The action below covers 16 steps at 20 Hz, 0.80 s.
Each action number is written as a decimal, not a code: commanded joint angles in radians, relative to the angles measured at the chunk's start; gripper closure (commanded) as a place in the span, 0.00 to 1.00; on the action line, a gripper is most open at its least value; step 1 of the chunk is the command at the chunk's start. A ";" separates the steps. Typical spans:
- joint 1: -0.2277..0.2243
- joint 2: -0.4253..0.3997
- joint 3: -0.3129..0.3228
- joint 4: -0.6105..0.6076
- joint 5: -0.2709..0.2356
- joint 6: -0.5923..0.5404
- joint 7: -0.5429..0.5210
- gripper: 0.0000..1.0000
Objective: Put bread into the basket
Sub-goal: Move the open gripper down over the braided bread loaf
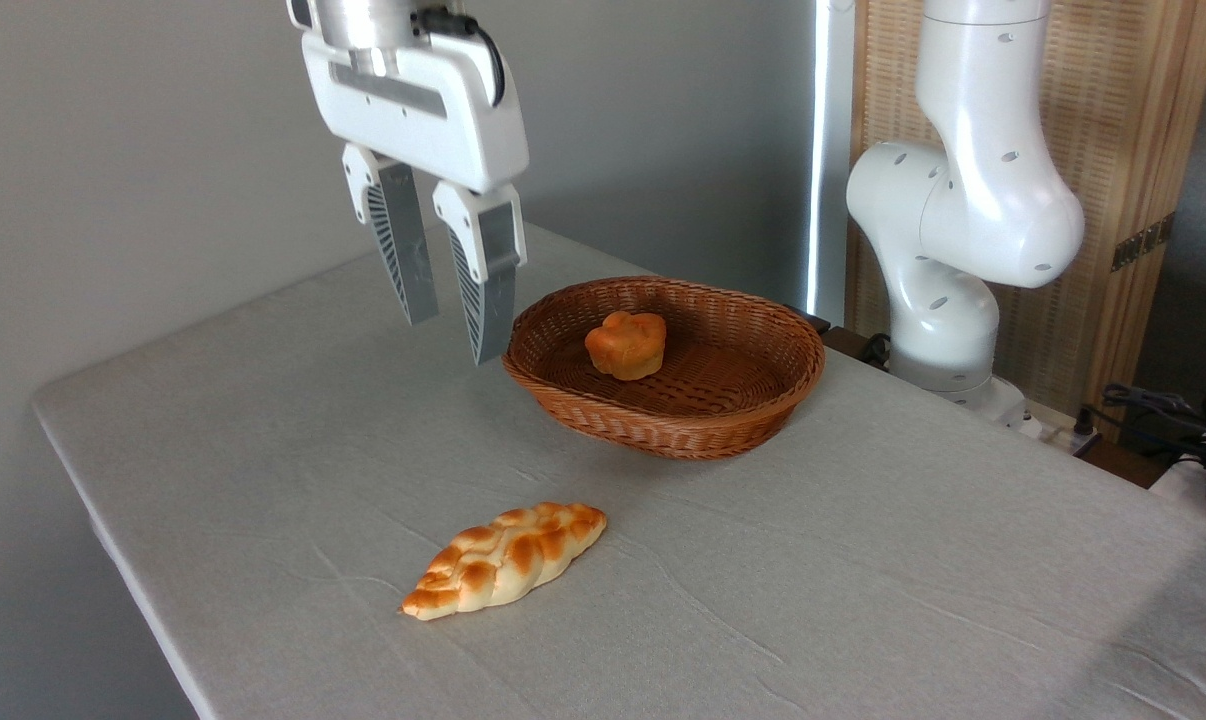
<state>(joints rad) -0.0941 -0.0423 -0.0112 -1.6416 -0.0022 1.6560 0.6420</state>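
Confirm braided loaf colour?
Pale yellow with golden-brown toasted patches; braided loaf, fixed camera view.

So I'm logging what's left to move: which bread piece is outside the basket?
The braided loaf, lying on the tablecloth; the flower-shaped bun already sits inside the wicker basket.

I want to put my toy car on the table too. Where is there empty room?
Lots: the grey tablecloth is bare right of the braided golden loaf, and along the left edge under the open white gripper. It's crowded only at the back, where the brown wicker basket holds a round orange bun.
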 commanded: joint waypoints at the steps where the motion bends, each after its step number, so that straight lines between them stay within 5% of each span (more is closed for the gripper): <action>1: -0.009 0.007 0.010 -0.102 0.023 0.117 -0.022 0.00; 7: -0.059 0.039 0.004 -0.268 0.034 0.293 -0.008 0.00; 13: -0.058 0.078 0.010 -0.320 0.039 0.403 -0.007 0.00; 16: -0.058 0.088 0.010 -0.328 0.091 0.415 -0.008 0.00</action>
<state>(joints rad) -0.1461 0.0467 -0.0112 -1.9566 0.0255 2.0419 0.6420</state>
